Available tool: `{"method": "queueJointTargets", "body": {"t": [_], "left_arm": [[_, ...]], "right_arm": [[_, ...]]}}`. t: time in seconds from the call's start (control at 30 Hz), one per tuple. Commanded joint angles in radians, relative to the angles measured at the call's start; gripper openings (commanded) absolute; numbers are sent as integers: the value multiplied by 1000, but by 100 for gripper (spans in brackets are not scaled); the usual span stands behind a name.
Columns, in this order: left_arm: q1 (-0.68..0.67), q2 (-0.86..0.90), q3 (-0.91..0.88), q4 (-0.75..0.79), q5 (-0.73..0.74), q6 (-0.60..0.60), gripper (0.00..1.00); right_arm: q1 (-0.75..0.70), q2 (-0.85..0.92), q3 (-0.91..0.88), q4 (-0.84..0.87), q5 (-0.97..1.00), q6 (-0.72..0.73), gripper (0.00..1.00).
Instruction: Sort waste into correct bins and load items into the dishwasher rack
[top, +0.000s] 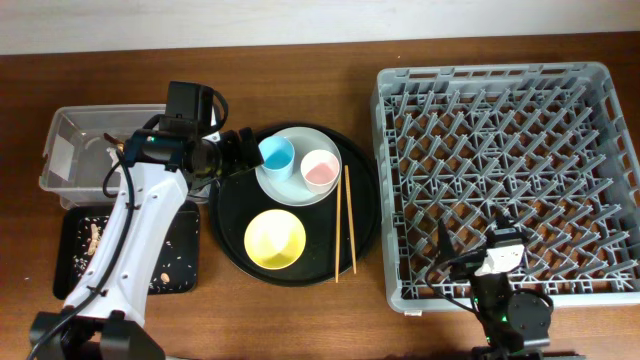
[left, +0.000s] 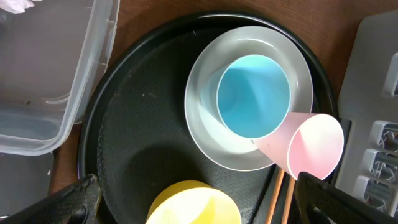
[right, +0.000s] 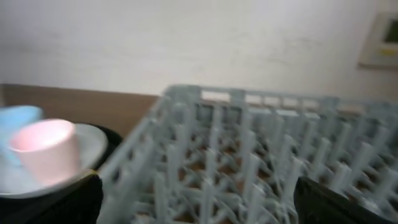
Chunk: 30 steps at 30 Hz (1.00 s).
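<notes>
On the round black tray (top: 228, 215) a pale plate (top: 297, 187) holds a blue cup (top: 276, 154) and a pink cup (top: 320, 168). A yellow bowl (top: 275, 239) and chopsticks (top: 346, 215) lie beside it. My left gripper (top: 240, 152) is open and empty, just left of the blue cup. Its wrist view shows the blue cup (left: 254, 94), pink cup (left: 311, 146), plate (left: 205, 118), bowl (left: 193, 204) and chopsticks (left: 277, 199) below the open fingers (left: 198, 186). My right gripper (top: 480, 240) is open over the rack's front edge (top: 500, 292); its view is blurred (right: 199, 199).
The clear tub (top: 70, 135) at the far left holds pale scraps, partly hidden by my left arm. The shallow black tray (top: 180, 255) below it holds tan crumbs (top: 92, 238). The grey rack (right: 249, 162) fills the right side. The pink cup (right: 43, 149) shows left of it.
</notes>
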Motion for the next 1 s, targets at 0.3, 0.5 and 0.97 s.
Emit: {"method": "queueJointTargets", "body": {"t": [0.3, 0.5, 0.97], "left_arm": [[4, -11, 17, -1, 10, 5, 99], [4, -11, 17, -1, 10, 5, 99], [4, -11, 17, -2, 10, 5, 99]], "right_arm": [[-5, 896, 1231, -932, -180, 111, 98], [18, 1314, 1504, -1102, -552, 193, 68], [573, 1889, 1484, -1097, -28, 504, 35]]}}
